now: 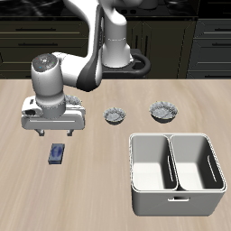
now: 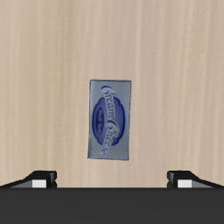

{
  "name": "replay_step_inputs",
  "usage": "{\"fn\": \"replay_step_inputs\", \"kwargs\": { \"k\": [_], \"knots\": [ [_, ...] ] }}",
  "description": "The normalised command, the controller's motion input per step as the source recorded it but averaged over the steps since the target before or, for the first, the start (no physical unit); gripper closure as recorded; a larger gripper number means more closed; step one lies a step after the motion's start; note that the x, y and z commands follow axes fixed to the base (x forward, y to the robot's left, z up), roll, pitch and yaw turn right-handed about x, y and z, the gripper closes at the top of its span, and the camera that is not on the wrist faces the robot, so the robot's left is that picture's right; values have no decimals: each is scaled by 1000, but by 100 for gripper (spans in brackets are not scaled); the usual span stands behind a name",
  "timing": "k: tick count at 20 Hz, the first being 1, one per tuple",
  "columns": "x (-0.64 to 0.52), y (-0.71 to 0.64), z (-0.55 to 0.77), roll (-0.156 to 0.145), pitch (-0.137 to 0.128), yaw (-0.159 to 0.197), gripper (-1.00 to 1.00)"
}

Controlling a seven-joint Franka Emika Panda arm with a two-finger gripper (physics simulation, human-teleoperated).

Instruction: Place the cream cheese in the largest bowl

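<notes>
The cream cheese (image 1: 57,153) is a small flat pale grey box with a dark blue label, lying on the wooden table near its front edge. In the wrist view it (image 2: 110,119) lies flat between the fingertips, centred under the hand. My gripper (image 1: 56,133) hangs just above and slightly behind the box, open and empty, not touching it; in the wrist view the gripper (image 2: 112,179) has its fingers wide apart. Two grey ruffled bowls show in full: a smaller one (image 1: 115,115) and a slightly wider one (image 1: 163,111). A third, widest bowl is only partly visible; the arm hides the rest.
A white two-compartment bin (image 1: 176,171) stands near the table's front edge, beside the bowls. The robot's arm and base (image 1: 113,50) rise at the table's back. Dark cabinets run behind the table.
</notes>
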Motion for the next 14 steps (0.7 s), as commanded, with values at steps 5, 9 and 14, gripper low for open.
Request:
{"fn": "replay_step_inputs", "kwargs": {
  "k": [5, 9, 14],
  "knots": [
    [29, -13, -176, 6, 9, -19, -100],
    [53, -14, -152, 0, 9, -18, -100],
    [73, -9, -119, -1, 9, -9, -100]
  ]
}}
